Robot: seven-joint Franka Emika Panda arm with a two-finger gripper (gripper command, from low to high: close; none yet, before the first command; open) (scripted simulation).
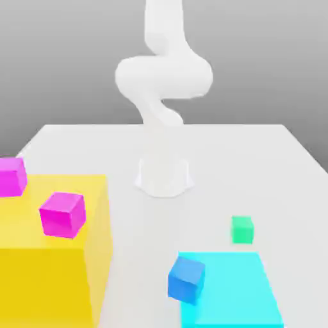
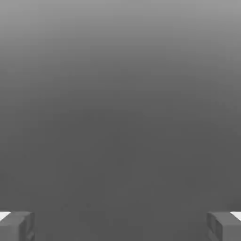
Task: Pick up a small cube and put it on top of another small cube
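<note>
The green cube (image 1: pixel 242 229) sits on the white counter (image 1: pixel 282 166), just beyond the cyan pad (image 1: pixel 237 288) toward the exterior view's right. A blue cube (image 1: pixel 186 278) sits at that pad's left edge, and two magenta cubes (image 1: pixel 62 214) rest on the yellow block (image 1: pixel 57 269). The end effector (image 2: pixel 120 226) is spread wide, its fingers (image 2: pixel 16 226) holding nothing.

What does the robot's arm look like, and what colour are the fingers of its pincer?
The arm is plain white, made of thick rounded segments, and rises from a round white base. No cables or markings show on it. In the hand view, the pincer has blocky dark grey fingers with small white parts at their outer edges.
</note>
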